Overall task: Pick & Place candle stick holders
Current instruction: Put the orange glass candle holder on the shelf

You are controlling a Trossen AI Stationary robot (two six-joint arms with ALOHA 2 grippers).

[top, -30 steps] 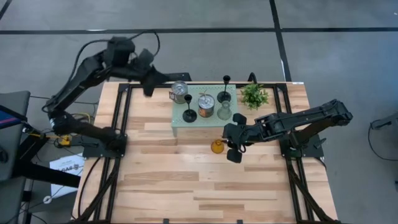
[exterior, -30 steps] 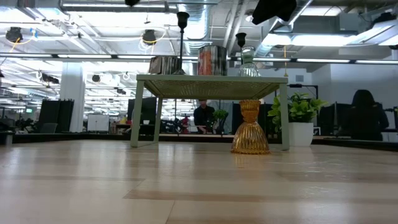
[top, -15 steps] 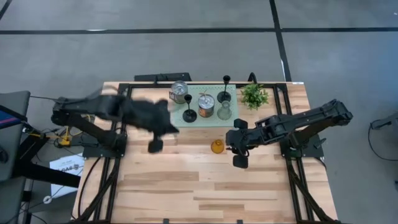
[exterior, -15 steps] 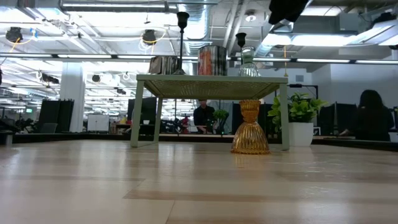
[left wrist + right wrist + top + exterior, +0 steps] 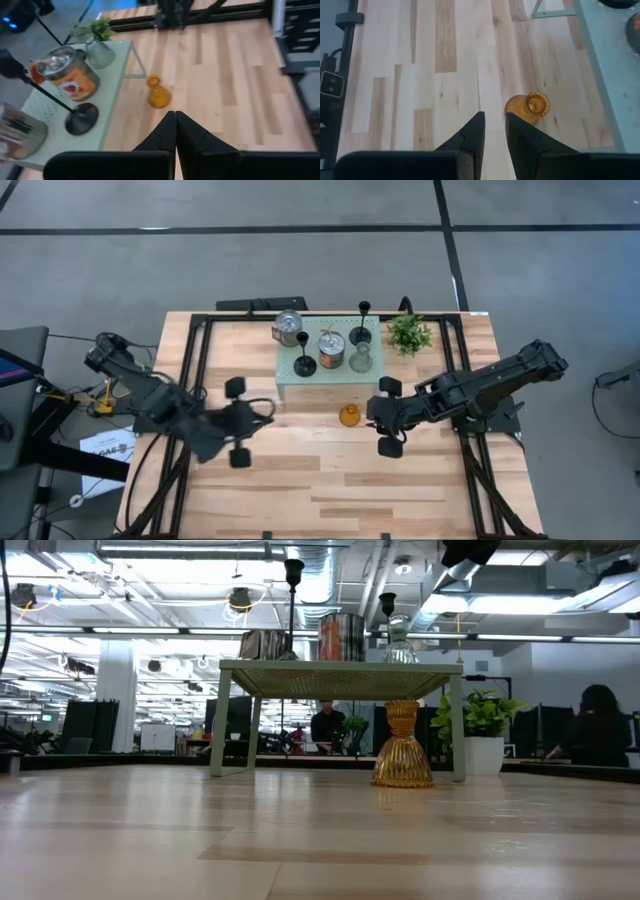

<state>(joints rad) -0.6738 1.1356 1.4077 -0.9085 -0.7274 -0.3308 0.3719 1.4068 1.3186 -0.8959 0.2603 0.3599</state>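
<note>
The amber glass candle stick holder [image 5: 349,416] stands upright on its base on the wooden table, in front of the pale green stand [image 5: 330,373]. On the stand are a silvery cup [image 5: 288,328] [image 5: 332,347], a tin with an orange label, two black stemmed holders [image 5: 304,358] [image 5: 362,320] and a clear glass one [image 5: 360,358]. My right gripper [image 5: 494,117] hovers above the table just right of the amber holder [image 5: 527,107], open by a narrow gap with nothing between its fingers. My left gripper [image 5: 175,114] is shut and empty over the table's left middle [image 5: 258,418], pointing at the amber holder [image 5: 157,95].
A small green potted plant [image 5: 408,333] stands right of the stand at the far edge. Black frame rails [image 5: 190,380] run along the table's left and right sides. Bare wood [image 5: 320,480] fills the near half. People sit in the room behind the table in the low view.
My left arm has swung quickly from the table's far left corner, beside the stand, toward the near edge and down. It now points right across the table. My right gripper has drifted slightly toward the near edge. No holder has moved.
</note>
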